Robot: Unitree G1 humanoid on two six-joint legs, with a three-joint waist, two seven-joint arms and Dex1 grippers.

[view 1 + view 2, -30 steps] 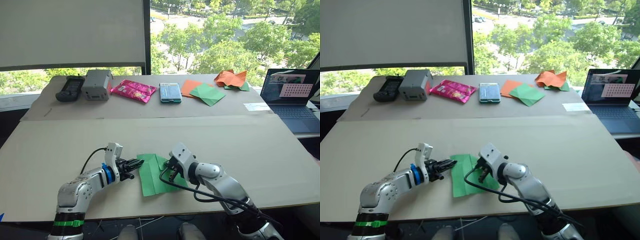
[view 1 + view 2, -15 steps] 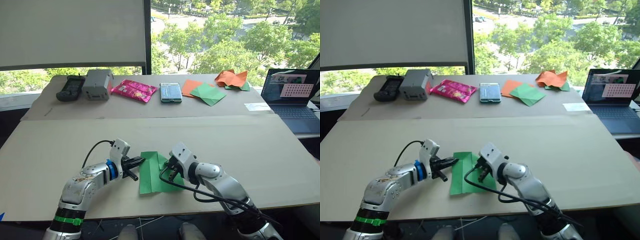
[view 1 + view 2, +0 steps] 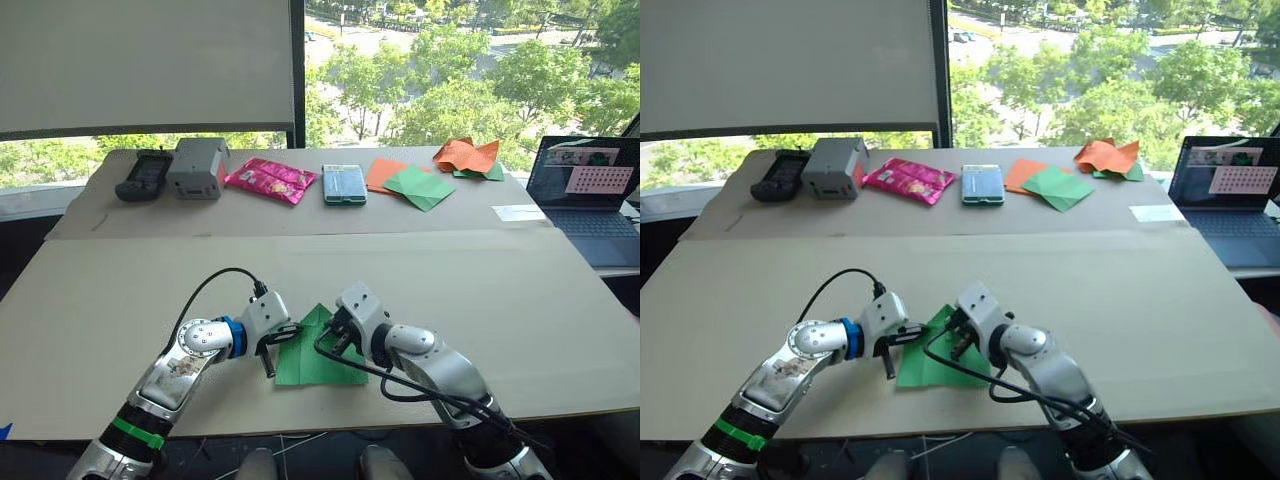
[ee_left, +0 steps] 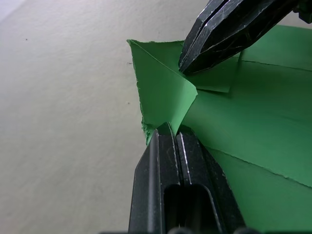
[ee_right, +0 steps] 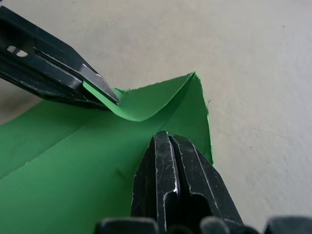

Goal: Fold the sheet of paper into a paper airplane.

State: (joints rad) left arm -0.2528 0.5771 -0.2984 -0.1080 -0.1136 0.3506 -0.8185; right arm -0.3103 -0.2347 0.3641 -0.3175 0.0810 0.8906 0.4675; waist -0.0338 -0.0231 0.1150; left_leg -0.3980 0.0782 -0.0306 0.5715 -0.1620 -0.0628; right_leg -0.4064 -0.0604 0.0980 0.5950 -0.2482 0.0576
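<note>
The sheet of paper (image 3: pixel 310 365) lies bright green on the front table, its far left corner lifted and curled over into a point. My left gripper (image 3: pixel 283 338) is shut on that raised corner flap (image 4: pixel 163 95), holding it over the sheet. Just to its right, my right gripper (image 3: pixel 335 335) is shut, its tips resting on the paper (image 5: pixel 73 151) beside the flap. In the left wrist view the right gripper's fingers (image 4: pixel 229 34) come in close above the fold. In the right wrist view the left gripper's fingers (image 5: pixel 58 73) pinch the flap's edge.
On the back table sit a black device (image 3: pixel 138 176), a grey box (image 3: pixel 195 168), a pink packet (image 3: pixel 268 180), a teal pack (image 3: pixel 344 185), flat orange and green sheets (image 3: pixel 415 185) and crumpled orange paper (image 3: pixel 465 155). A laptop (image 3: pixel 585 195) stands at the far right.
My left gripper has swung right toward the right gripper, carrying the sheet's left corner up and over. The right gripper has stayed on the paper.
</note>
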